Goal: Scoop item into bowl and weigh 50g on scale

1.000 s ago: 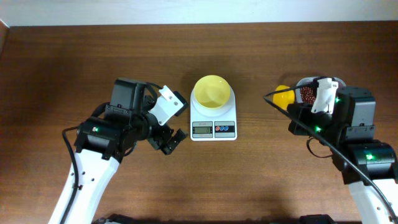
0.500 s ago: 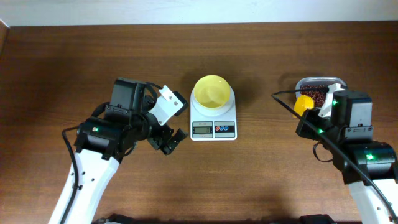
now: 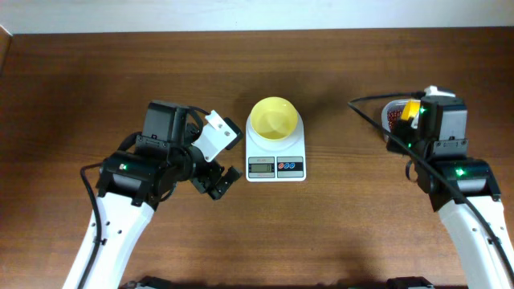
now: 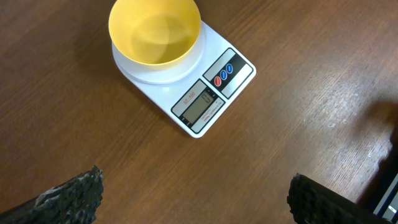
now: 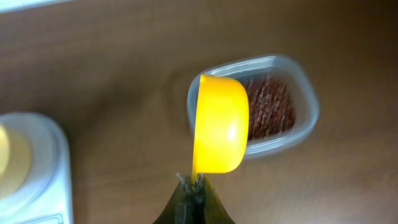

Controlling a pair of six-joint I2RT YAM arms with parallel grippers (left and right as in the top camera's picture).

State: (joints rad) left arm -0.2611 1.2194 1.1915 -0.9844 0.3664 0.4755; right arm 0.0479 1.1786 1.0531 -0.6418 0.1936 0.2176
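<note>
While both arms reach in from the near edge, the dark brown wood-grain table (image 3: 321, 233) fills almost the whole overhead view; a pale strip (image 3: 241, 14) runs along its far edge, and what it belongs to cannot be told.

Left arm: left gripper (image 4: 196, 199) released, jaws spread wide, nothing between them. It hangs above bare wood, just left of the scale (image 3: 275, 156).

Right arm: right gripper (image 5: 196, 186) clenched on the handle of a darker yellow scoop (image 5: 219, 124).

Scale: white, at table centre, display and buttons facing the near edge. Display unreadable.

Bowl (image 3: 273, 118): pale yellow, seated on the scale's platform; inside shows plain yellow in the left wrist view.

Clear tub (image 5: 292, 118): far right of the table, well apart from the scale.

Scoop: turned on edge over the tub's scale-side end; right wrist view is blurred, so contact cannot be told.

Beans (image 5: 270, 109): reddish-brown, lying in the tub.
</note>
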